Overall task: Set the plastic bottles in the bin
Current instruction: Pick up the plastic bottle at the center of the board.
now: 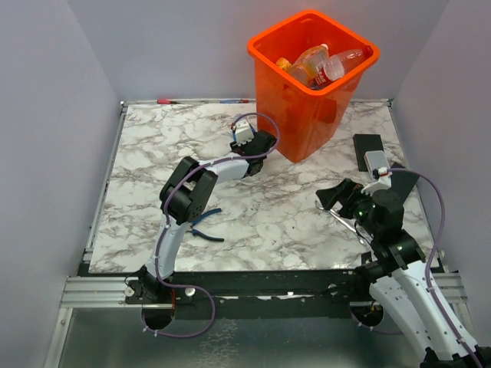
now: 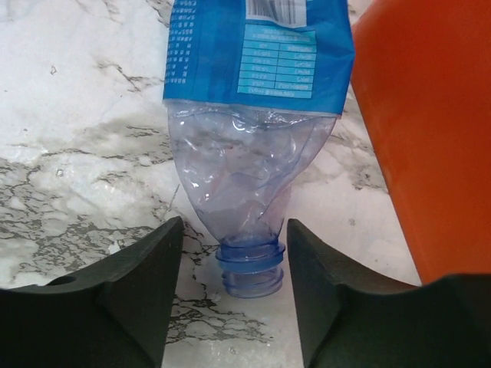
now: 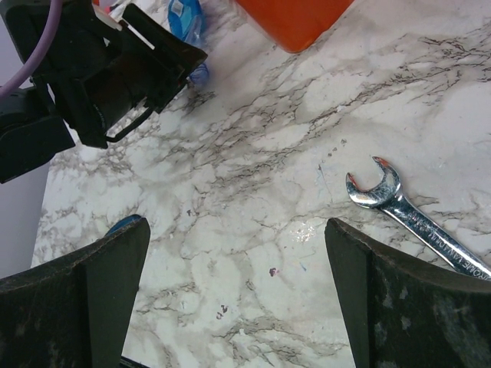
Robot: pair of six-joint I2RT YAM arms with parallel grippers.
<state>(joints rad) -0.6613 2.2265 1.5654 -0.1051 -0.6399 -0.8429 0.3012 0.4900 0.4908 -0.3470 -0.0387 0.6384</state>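
A crushed clear plastic bottle (image 2: 245, 153) with a blue label lies on the marble table, its capless blue-tinted neck pointing at my left wrist camera. My left gripper (image 2: 235, 224) straddles that neck, with a small gap on each side and no contact. In the top view the left gripper (image 1: 265, 142) sits just left of the orange bin (image 1: 265, 54), whose wall (image 2: 430, 138) stands right beside the bottle. Several bottles (image 1: 326, 65) lie inside the bin. My right gripper (image 1: 326, 198) hovers open over the marble with nothing in it (image 3: 238, 230). The right wrist view catches the bottle (image 3: 188, 15) behind the left arm.
A steel wrench (image 3: 399, 203) lies beneath the right gripper. Blue-handled pliers (image 1: 205, 226) rest near the left arm's elbow. A black block (image 1: 368, 151) sits right of the bin. A red and blue pen (image 1: 169, 100) lies along the back edge.
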